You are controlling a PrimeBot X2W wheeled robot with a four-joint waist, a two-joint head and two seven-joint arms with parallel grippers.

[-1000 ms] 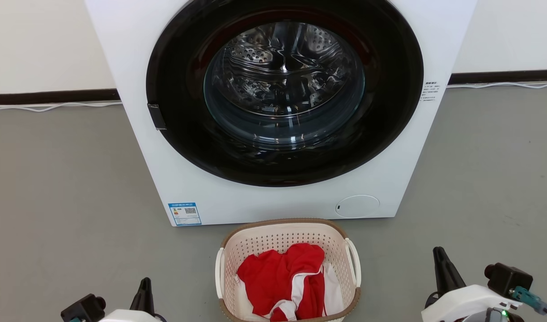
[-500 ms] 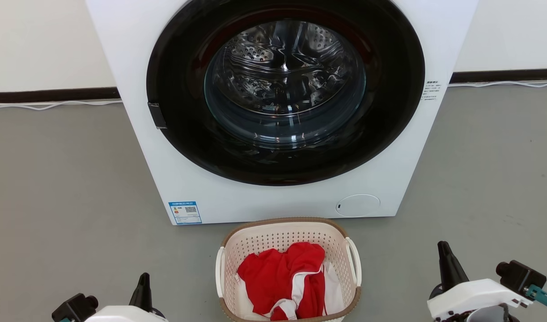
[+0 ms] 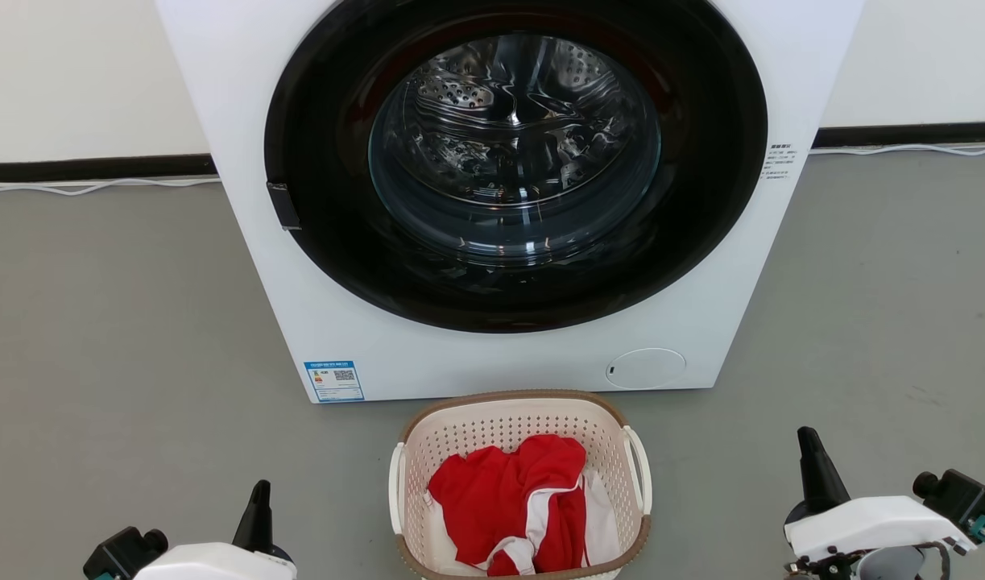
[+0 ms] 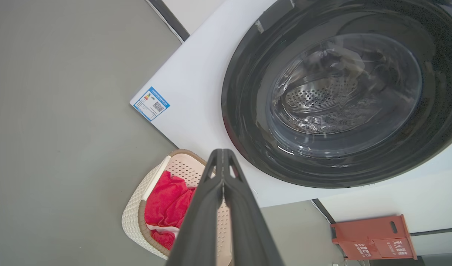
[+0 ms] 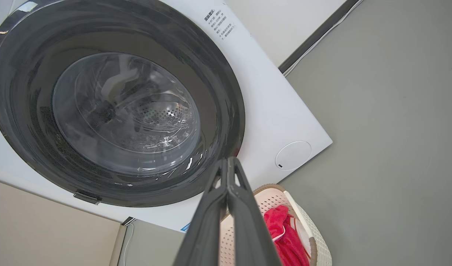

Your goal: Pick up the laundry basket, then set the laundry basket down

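Your laundry basket sits upright on the floor, just in front of the washing machine, with its far rim close to the machine's white front. Red and white clothes lie inside it. Your left gripper hangs to the near left of it and your right gripper to the near right, both well apart from the white side handles. Each pair of fingers is pressed together, holding nothing.

This fits a basket waiting to be lifted as well as one already set down, so weigh the risks both ways. With the fingers this narrow, a tip could catch in the perforated wall and drag or tip the basket. Raising one handle higher than the other would likely tilt it and spill the clothes. A forward swing could knock it against the machine.
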